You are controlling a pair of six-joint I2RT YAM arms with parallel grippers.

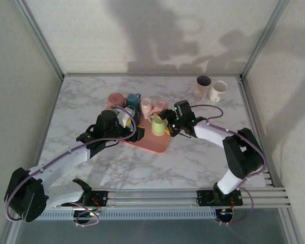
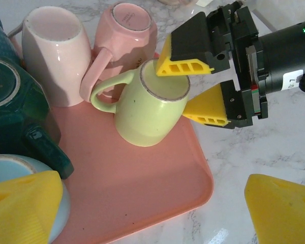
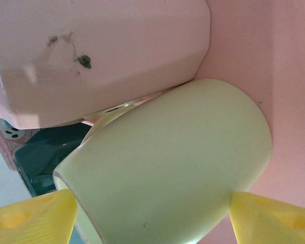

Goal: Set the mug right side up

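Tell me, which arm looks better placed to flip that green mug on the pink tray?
Right. The right gripper has a finger on each side of the green mug, at its upturned base. The left gripper hangs open higher up, beside a pale blue mug.

A pink rectangular plastic tray (image 1: 155, 145) lies mid-table on the marble-patterned table (image 1: 193, 162). On the tray's right part, a pale green ceramic mug (image 2: 147, 114) sits tilted between the fingers of the right gripper (image 2: 175, 89). Just behind it stand two pink ceramic mugs (image 2: 124, 30), with a dark teal ceramic mug (image 2: 10, 96) left of those. In the far right corner, off the tray, two pale ceramic mugs (image 1: 203, 86) stand side by side.
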